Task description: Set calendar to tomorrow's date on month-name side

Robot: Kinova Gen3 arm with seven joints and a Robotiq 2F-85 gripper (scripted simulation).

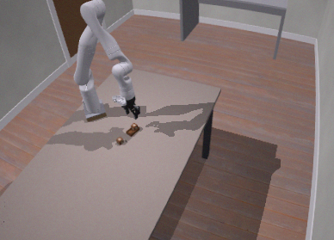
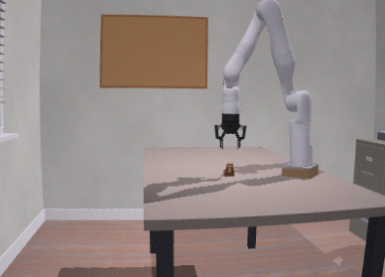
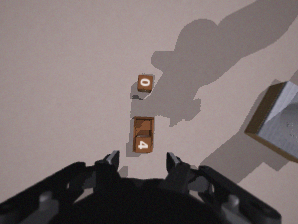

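Jaws first: in your wrist view the gripper (image 3: 143, 161) is hanging with its jaws spread wide and nothing between them, well above the counter (image 3: 60, 75). Just beyond the fingertips you are seeing the wooden tray (image 3: 143, 126) lying flat on the counter, and in its nearer compartment one cube (image 3: 142, 145) is sitting with a white 4 facing up. The tray's farther compartment is showing only its floor. Past the tray, a short way off and not touching it, the second cube (image 3: 145, 83) is resting on the counter itself, with a white 0 on its upper face. You cannot tell from these pictures which side carries the month's name.

From the exterior camera you are looking at the gripper (image 2: 230, 136) pointing straight down, clear of the tray (image 2: 229, 170) below it. In the top view the loose cube (image 1: 120, 140) is lying beside the tray (image 1: 132, 129), toward the counter's open end, with the arm's wooden base plate (image 1: 96, 116) farther back near the counter's edge.
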